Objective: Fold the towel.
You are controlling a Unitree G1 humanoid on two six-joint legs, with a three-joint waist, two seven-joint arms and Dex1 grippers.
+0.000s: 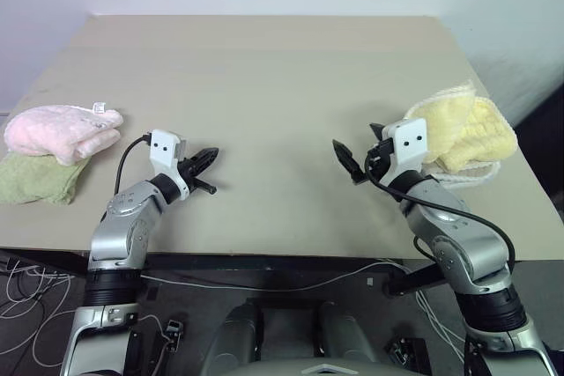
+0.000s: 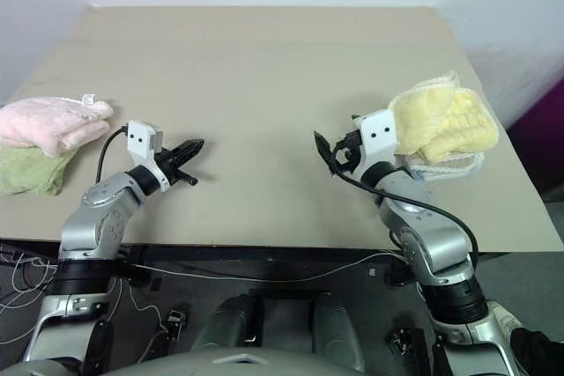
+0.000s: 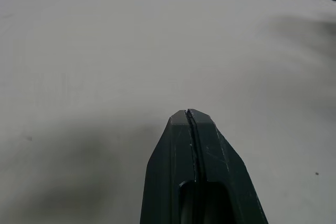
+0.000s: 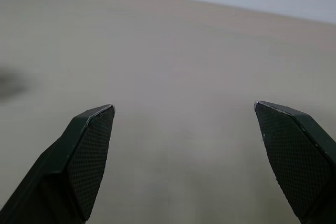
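The towel [image 1: 463,134] lies bunched, apparently folded, near the table's [image 1: 264,77] right edge. The left end effector [image 1: 204,160] is closed and empty; the right end effector [image 1: 357,154] gapes wide, empty.

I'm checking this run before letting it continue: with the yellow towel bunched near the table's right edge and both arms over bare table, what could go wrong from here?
1. The towel lies bunched up close to the table's right edge, so a clumsy pull could drag it off.
2. The right gripper is open but aimed away from the towel, so it may close on nothing.
3. The left gripper is shut and must open before helping; the pink towel and green towel lie on its side, a possible wrong pick.
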